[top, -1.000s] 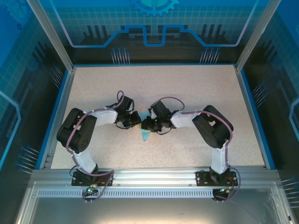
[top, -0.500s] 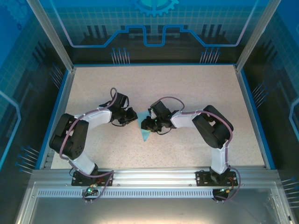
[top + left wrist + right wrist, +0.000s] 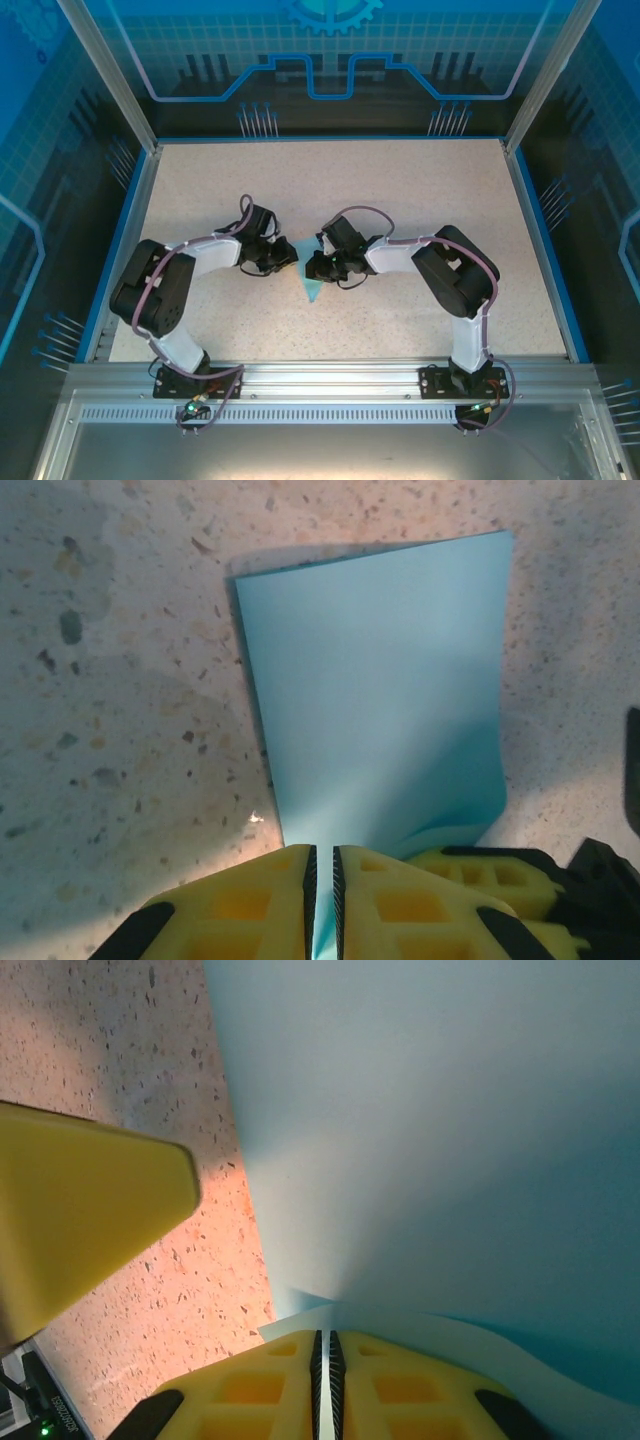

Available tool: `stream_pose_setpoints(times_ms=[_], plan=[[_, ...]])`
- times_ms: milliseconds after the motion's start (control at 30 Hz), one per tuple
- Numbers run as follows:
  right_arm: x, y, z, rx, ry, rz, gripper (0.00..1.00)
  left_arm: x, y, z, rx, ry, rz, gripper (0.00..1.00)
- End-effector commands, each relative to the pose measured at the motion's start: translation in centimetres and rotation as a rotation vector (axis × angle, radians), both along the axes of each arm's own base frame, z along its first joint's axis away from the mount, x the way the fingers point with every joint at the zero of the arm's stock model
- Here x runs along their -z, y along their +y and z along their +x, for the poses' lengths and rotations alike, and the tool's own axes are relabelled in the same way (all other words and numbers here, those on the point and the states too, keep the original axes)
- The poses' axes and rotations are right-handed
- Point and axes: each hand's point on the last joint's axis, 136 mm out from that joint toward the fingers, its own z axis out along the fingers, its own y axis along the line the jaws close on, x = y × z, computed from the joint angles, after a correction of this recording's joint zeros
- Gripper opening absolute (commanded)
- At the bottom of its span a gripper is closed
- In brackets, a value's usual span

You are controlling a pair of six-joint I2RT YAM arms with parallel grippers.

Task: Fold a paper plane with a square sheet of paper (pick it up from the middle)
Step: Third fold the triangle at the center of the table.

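Sheet of paper (image 3: 312, 288), light blue, partly folded, at centre of table (image 3: 400, 190), between both arms.
Left hand (image 3: 322, 858) and right hand (image 3: 322, 1345) each slightly open at the paper; advisable: hold layers aligned, press crease flat, avoid tugging apart.

From above, a broad strip of the paper (image 3: 312, 291) shows between the left gripper (image 3: 289, 258) and right gripper (image 3: 314, 267), down to its tip near the table's middle. In the right wrist view it runs off the top and right edges, beside a blurred yellow shape (image 3: 80, 1210).
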Motion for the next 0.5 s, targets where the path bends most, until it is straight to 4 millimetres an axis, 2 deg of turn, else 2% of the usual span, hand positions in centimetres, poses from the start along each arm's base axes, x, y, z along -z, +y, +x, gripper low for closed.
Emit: stream_pose_setpoints(times_ms=[0,167,467], plan=[[2.3,-1.4,-0.9,-0.024,0.020,-0.104,0.13,0.1,-0.6,1.0,0.002,0.007,-0.024,0.13],[1.9,-0.9,-0.8,-0.043,0.003,-0.081,0.13,1.3,-0.5,1.0,-0.002,0.034,-0.008,0.12],[0.7,0.2,-0.4,-0.060,-0.028,-0.011,0.13,2.2,-0.2,0.4,0.003,0.068,0.019,0.10]])
